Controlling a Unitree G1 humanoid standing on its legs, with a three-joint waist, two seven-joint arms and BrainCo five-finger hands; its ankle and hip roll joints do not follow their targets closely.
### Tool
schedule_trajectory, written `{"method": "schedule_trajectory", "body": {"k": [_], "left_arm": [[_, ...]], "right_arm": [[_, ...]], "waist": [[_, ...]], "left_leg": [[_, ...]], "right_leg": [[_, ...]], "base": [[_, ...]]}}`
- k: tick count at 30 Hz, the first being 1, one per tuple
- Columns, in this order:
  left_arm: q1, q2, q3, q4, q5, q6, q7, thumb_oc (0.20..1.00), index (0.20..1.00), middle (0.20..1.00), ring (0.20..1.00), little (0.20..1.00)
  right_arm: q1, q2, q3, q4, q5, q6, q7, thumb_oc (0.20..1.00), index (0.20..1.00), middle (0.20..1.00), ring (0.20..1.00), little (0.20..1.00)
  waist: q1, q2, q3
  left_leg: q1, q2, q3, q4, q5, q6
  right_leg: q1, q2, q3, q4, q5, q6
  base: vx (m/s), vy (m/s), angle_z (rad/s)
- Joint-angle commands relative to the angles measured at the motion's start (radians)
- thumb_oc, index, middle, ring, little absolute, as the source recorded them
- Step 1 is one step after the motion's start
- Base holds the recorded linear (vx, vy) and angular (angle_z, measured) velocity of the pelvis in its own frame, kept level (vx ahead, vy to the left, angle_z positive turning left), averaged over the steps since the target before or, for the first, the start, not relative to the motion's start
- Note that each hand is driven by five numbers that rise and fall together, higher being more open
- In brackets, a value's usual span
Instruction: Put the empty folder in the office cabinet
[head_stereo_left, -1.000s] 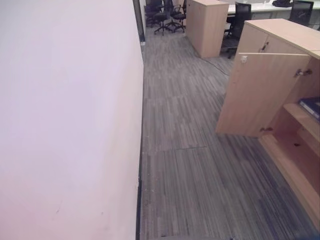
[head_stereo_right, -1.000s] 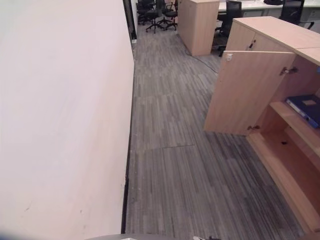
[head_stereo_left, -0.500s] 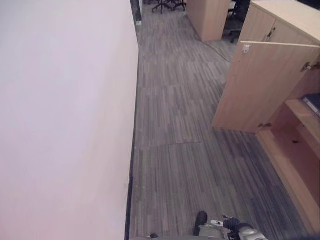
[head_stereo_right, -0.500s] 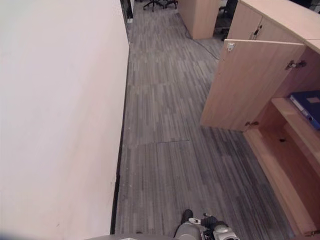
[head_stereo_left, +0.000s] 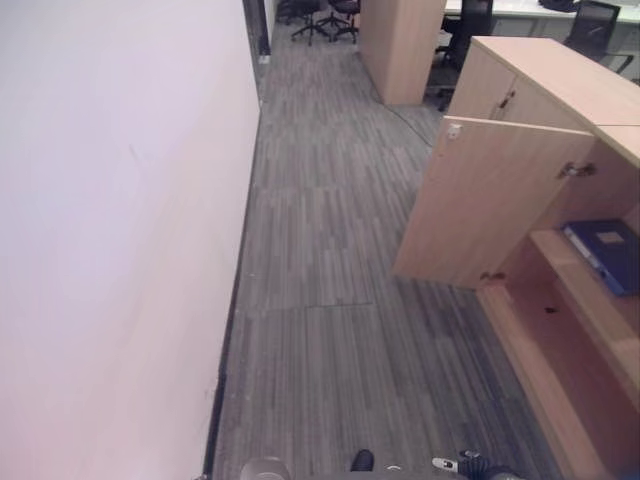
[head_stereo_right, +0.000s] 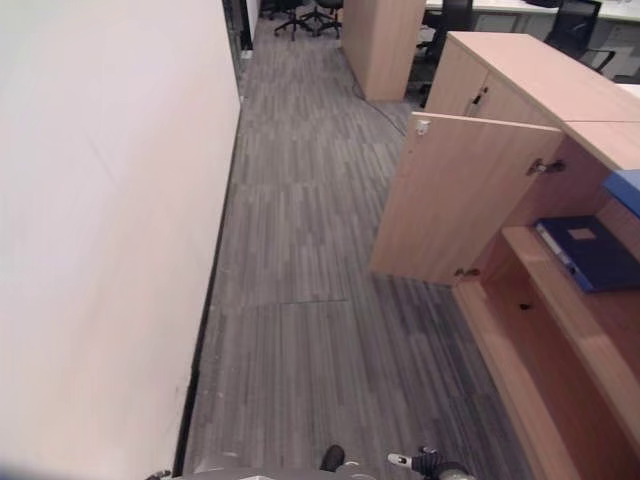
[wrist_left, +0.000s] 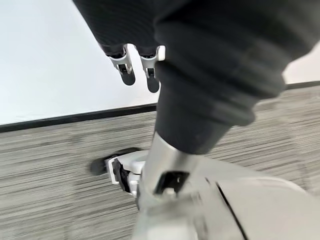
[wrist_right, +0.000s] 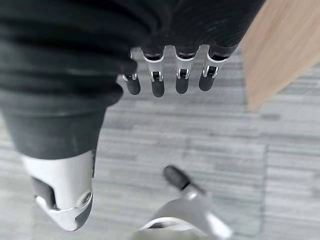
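The light wood office cabinet (head_stereo_left: 545, 330) stands at the right with its door (head_stereo_left: 480, 205) swung open toward the aisle. A blue folder (head_stereo_right: 590, 252) lies flat on its middle shelf, and the edge of another blue thing (head_stereo_right: 625, 186) shows just above it. The bottom shelf (head_stereo_right: 540, 360) is bare. My left hand (wrist_left: 126, 64) hangs beside me over the carpet, fingers straight and holding nothing. My right hand (wrist_right: 157, 80) hangs the same way near the cabinet door, fingers relaxed and holding nothing. Both hands are well short of the cabinet.
A white wall (head_stereo_left: 110, 250) runs along the whole left side. Grey striped carpet (head_stereo_left: 320, 330) forms an aisle between wall and cabinet. A closed cabinet (head_stereo_left: 530, 85) adjoins the open one, another (head_stereo_left: 400, 45) stands farther back, with office chairs (head_stereo_left: 320, 15) beyond.
The camera has swung right and lifted, so more of the cabinet's inside and the blue folder show. Nothing in the scene itself has moved.
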Motion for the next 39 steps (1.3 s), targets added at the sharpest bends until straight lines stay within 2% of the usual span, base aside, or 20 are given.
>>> {"method": "schedule_trajectory", "body": {"k": [1,2,3,5,6,7,10,11,13,16,20,23,24,25,26,28,30,32,35,39], "left_arm": [[-0.028,-0.006,-0.051,-0.014,0.009,-0.016,0.004,1.0,1.0,1.0,1.0,1.0],[-0.021,-0.008,-0.04,-0.006,-0.005,-0.016,0.002,1.0,1.0,1.0,1.0,1.0],[-0.014,-0.008,-0.026,0.004,-0.024,-0.014,-0.003,1.0,1.0,1.0,1.0,1.0],[0.002,-0.01,-0.006,0.034,-0.038,-0.016,-0.006,1.0,1.0,1.0,1.0,1.0],[0.002,-0.011,-0.006,0.034,-0.038,-0.016,-0.006,1.0,1.0,1.0,1.0,1.0],[0.01,-0.013,-0.006,0.059,-0.036,-0.014,-0.014,1.0,1.0,1.0,1.0,1.0],[0.02,-0.019,0.007,0.08,-0.048,-0.013,-0.021,1.0,1.0,1.0,1.0,1.0],[0.034,-0.028,0.029,0.102,-0.066,-0.014,-0.035,1.0,1.0,1.0,1.0,1.0],[0.044,-0.031,0.034,0.104,-0.061,-0.012,-0.034,1.0,1.0,1.0,1.0,1.0],[0.044,-0.028,0.035,0.096,-0.057,-0.012,-0.032,1.0,1.0,1.0,1.0,1.0],[0.034,-0.016,0.064,0.063,-0.081,-0.016,-0.012,1.0,1.0,1.0,1.0,1.0],[0.025,-0.01,0.075,0.06,-0.092,-0.01,-0.007,1.0,1.0,1.0,1.0,1.0],[0.025,-0.01,0.075,0.06,-0.092,-0.01,-0.007,1.0,1.0,1.0,1.0,1.0],[0.019,0.004,0.066,0.055,-0.081,-0.003,-0.008,1.0,1.0,1.0,1.0,1.0],[0.02,0.011,0.064,0.054,-0.073,0.0,-0.009,1.0,1.0,1.0,1.0,1.0],[0.031,0.018,0.07,0.065,-0.063,0.004,-0.009,1.0,1.0,1.0,1.0,1.0],[0.035,0.017,0.072,0.077,-0.058,0.009,-0.01,1.0,1.0,1.0,1.0,1.0],[0.037,0.015,0.072,0.081,-0.048,0.016,-0.014,1.0,1.0,1.0,1.0,1.0],[0.037,0.011,0.064,0.085,-0.018,0.017,-0.022,1.0,1.0,1.0,1.0,1.0],[0.025,0.013,0.06,0.083,-0.003,0.015,-0.027,1.0,1.0,1.0,1.0,1.0]], "right_arm": [[-0.021,-0.029,0.013,0.041,0.01,-0.002,-0.011,1.0,1.0,1.0,1.0,1.0],[-0.018,-0.03,0.011,0.041,0.012,-0.003,-0.01,1.0,1.0,1.0,1.0,1.0],[-0.016,-0.029,0.006,0.039,0.018,-0.005,-0.01,1.0,1.0,1.0,1.0,1.0],[-0.009,-0.025,0.006,0.036,0.021,-0.012,-0.008,1.0,1.0,1.0,1.0,1.0],[-0.009,-0.025,0.006,0.036,0.021,-0.012,-0.008,1.0,1.0,1.0,1.0,1.0],[-0.003,-0.021,0.009,0.039,0.019,-0.016,-0.007,1.0,1.0,1.0,1.0,1.0],[0.003,-0.022,0.009,0.038,0.013,-0.018,-0.003,1.0,1.0,1.0,1.0,1.0],[0.014,-0.021,0.004,0.039,0.005,-0.019,0.008,1.0,1.0,1.0,1.0,1.0],[0.027,-0.018,-0.009,0.043,-0.001,-0.014,0.011,1.0,1.0,1.0,1.0,1.0],[0.042,-0.013,-0.016,0.047,-0.002,-0.01,0.013,1.0,1.0,1.0,1.0,1.0],[0.054,0.012,-0.038,0.064,0.002,-0.002,0.018,1.0,1.0,1.0,1.0,1.0],[0.035,0.015,-0.046,0.044,0.022,-0.003,0.017,1.0,1.0,1.0,1.0,1.0],[0.035,0.016,-0.046,0.043,0.022,-0.003,0.017,1.0,1.0,1.0,1.0,1.0],[0.022,0.018,-0.025,0.017,0.028,-0.009,0.012,1.0,1.0,1.0,1.0,1.0],[0.019,0.021,-0.013,0.003,0.026,-0.012,0.011,1.0,1.0,1.0,1.0,1.0],[0.006,0.021,0.004,-0.018,0.017,-0.018,0.011,1.0,1.0,1.0,1.0,1.0],[-0.015,0.016,0.015,-0.03,0.011,-0.019,0.01,1.0,1.0,1.0,1.0,1.0],[-0.033,0.015,0.028,-0.034,0.007,-0.014,0.009,1.0,1.0,1.0,1.0,1.0],[-0.041,0.02,0.029,-0.031,0.016,-0.012,0.004,1.0,1.0,1.0,1.0,1.0],[-0.026,0.027,0.023,-0.018,0.026,-0.012,0.0,1.0,1.0,1.0,1.0,1.0]], "waist": [[0.011,-0.005,0.043],[0.02,-0.006,0.042],[0.03,-0.008,0.04],[0.052,0.013,0.041],[0.051,0.013,0.039],[0.069,0.03,0.046],[0.07,0.045,0.046],[0.068,0.065,0.028],[0.059,0.071,0.003],[0.051,0.069,-0.014],[0.048,0.06,-0.048],[0.048,0.061,-0.038],[0.05,0.06,-0.038],[0.05,0.062,-0.028],[0.054,0.064,-0.019],[0.063,0.051,-0.013],[0.06,0.06,0.003],[0.049,0.064,0.025],[0.027,0.045,0.042],[0.011,0.024,0.046]], "left_leg": [[-0.018,-0.058,0.057,-0.228,-0.016,0.083],[-0.035,-0.072,0.039,-0.29,-0.015,0.081],[-0.048,-0.094,0.021,-0.415,0.025,0.087],[-0.063,-0.11,-0.074,-0.604,0.116,0.055],[-0.063,-0.111,-0.075,-0.608,0.12,0.055],[-0.076,-0.124,-0.162,-0.738,0.159,0.036],[-0.087,-0.13,-0.215,-0.786,0.179,0.019],[-0.053,-0.122,-0.227,-0.817,0.187,0.013],[-0.023,-0.125,-0.208,-0.824,0.199,0.013],[0.004,-0.144,-0.178,-0.821,0.179,0.029],[0.083,-0.232,-0.132,-0.83,0.093,0.098],[0.133,-0.267,-0.086,-0.83,0.045,0.141],[0.133,-0.268,-0.084,-0.83,0.045,0.141],[0.174,-0.271,-0.05,-0.83,0.006,0.146],[0.185,-0.27,-0.025,-0.83,0.007,0.156],[0.224,-0.267,0.02,-0.83,-0.035,0.154],[0.237,-0.249,0.057,-0.83,-0.044,0.15],[0.266,-0.244,0.085,-0.83,-0.06,0.148],[0.312,-0.252,0.103,-0.83,-0.093,0.14],[0.338,-0.252,0.105,-0.83,-0.118,0.131]], "right_leg": [[0.04,-0.064,0.081,0.08,-0.05,0.059],[0.05,-0.065,0.091,0.074,-0.054,0.065],[0.049,-0.071,0.097,0.07,-0.047,0.066],[0.084,-0.052,0.127,0.06,-0.063,0.074],[0.082,-0.051,0.125,0.059,-0.062,0.074],[0.11,-0.039,0.164,0.056,-0.078,0.076],[0.123,-0.034,0.198,0.054,-0.087,0.082],[0.136,-0.034,0.225,0.044,-0.097,0.098],[0.144,-0.06,0.229,0.037,-0.096,0.113],[0.142,-0.094,0.239,0.045,-0.095,0.132],[0.081,-0.197,0.269,0.153,-0.084,0.181],[-0.009,-0.275,0.246,0.339,0.042,0.169],[-0.012,-0.276,0.249,0.342,0.041,0.17],[-0.039,-0.315,0.176,0.449,0.054,0.15],[-0.056,-0.338,0.114,0.482,0.067,0.141],[-0.073,-0.363,0.014,0.487,0.071,0.166],[-0.112,-0.326,-0.059,0.42,0.081,0.18],[-0.177,-0.258,-0.098,0.335,0.104,0.198],[-0.225,-0.185,-0.141,0.167,0.168,0.223],[-0.236,-0.146,-0.167,0.071,0.204,0.229]], "base": [[0.2,0.049,-0.32],[0.22,0.096,-0.35],[0.18,0.116,-0.29],[0.21,0.106,-0.46],[0.3,0.114,-0.48],[0.28,0.116,-0.5],[0.22,0.124,-0.87],[0.31,0.268,-0.62],[0.3,0.304,-0.64],[0.19,0.219,-0.34],[0.23,0.378,-0.49],[0.12,0.245,-0.66],[0.18,0.241,-0.58],[0.14,0.245,-0.38],[0.24,0.276,-0.34],[0.19,0.109,-0.6],[0.11,0.009,-0.97],[0.13,-0.027,-1.0],[0.19,-0.058,-0.56],[0.24,-0.113,-0.01]]}}
